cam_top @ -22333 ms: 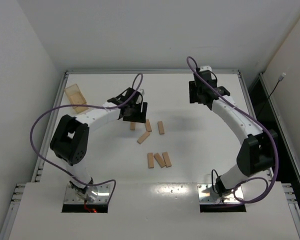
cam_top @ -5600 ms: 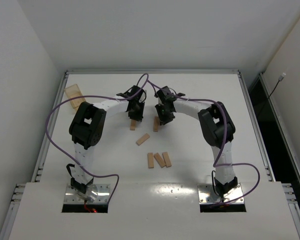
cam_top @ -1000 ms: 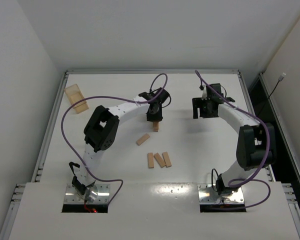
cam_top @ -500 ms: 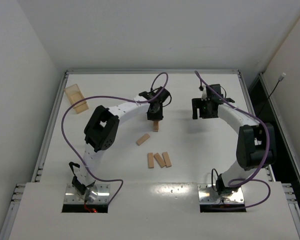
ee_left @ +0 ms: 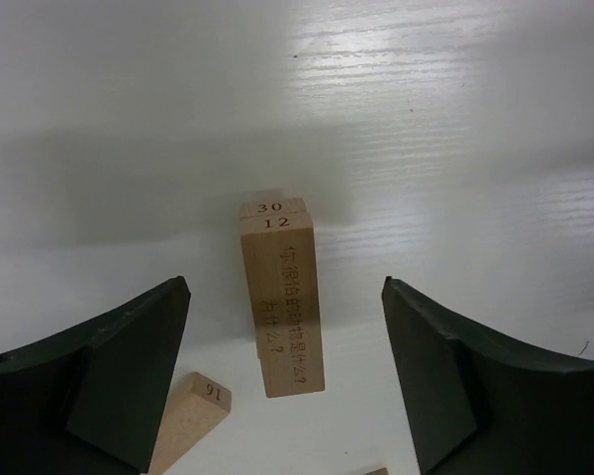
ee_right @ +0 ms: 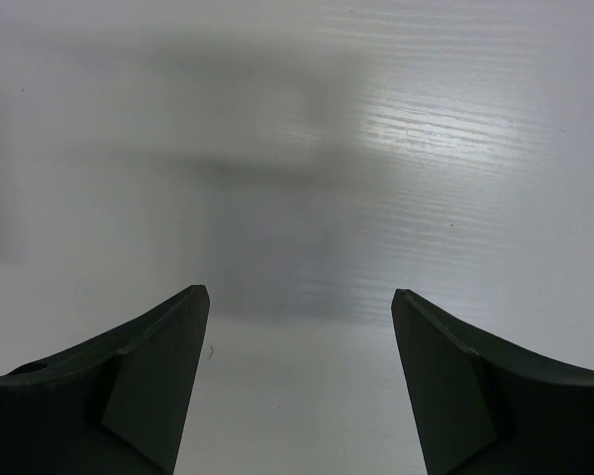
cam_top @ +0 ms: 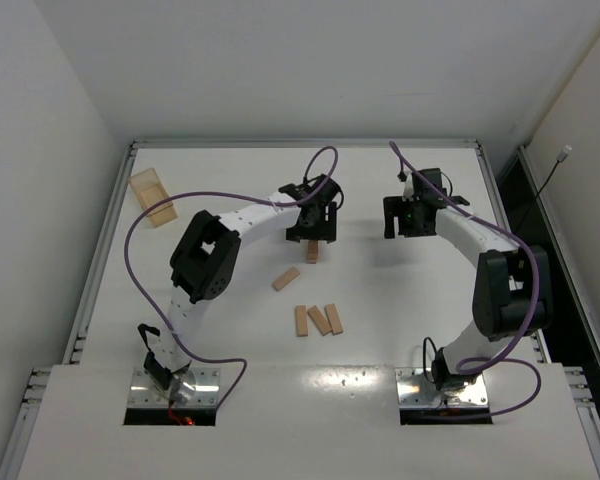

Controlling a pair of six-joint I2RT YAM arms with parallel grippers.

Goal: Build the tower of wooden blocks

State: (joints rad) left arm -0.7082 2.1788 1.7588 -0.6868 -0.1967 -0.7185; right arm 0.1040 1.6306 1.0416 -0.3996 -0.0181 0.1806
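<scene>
Black left claw [ee_left: 285, 289] stands open, gripping nothing, straddling the tower [ee_left: 289, 327], three planks stacked, long axis twelve-to-six. Loose wood blocks [cam_top: 320, 320] lie at its six o'clock, nearer this arm, I judge; right claw [ee_right: 299, 297], open too, sits at three.

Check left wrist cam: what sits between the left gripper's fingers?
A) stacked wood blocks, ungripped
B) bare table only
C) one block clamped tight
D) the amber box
A: the tower stands inside the open left gripper, with a clear gap on each side.
</scene>
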